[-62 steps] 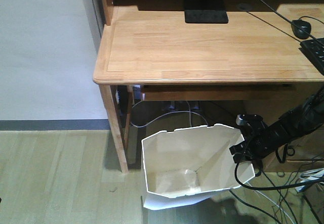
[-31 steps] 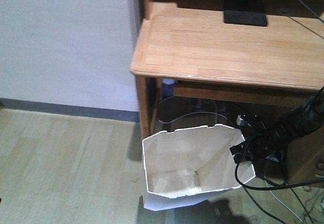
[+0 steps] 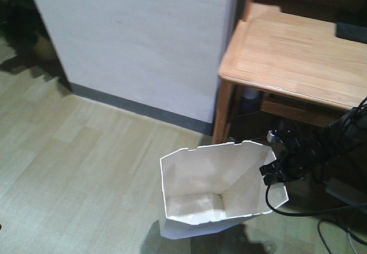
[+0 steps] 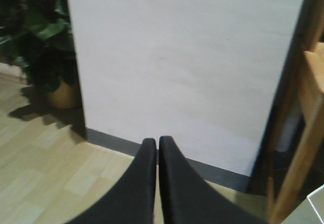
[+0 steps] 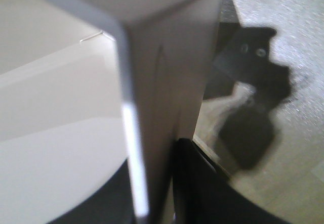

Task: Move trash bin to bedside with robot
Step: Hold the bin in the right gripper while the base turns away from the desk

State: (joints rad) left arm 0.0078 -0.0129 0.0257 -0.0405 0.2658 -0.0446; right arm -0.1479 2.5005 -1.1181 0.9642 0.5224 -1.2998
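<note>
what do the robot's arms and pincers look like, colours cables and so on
The right arm is slim, black and jointed, with a small silver fitting near the wrist and a thin black cable trailing from it. The right pincer is small, blocky and black. The left pincer has two smooth matte black fingers, broad at the base and tapering to rounded tips. No markings show.

Three cameras: one high front view, two wrist views.
The front camera looks steeply down on the floor, white wall, desk corner and trash bin. The left wrist camera looks almost level over its fingers at the same wall and desk leg. The right wrist camera sits very near the bin rim and shares only bin and floor.
</note>
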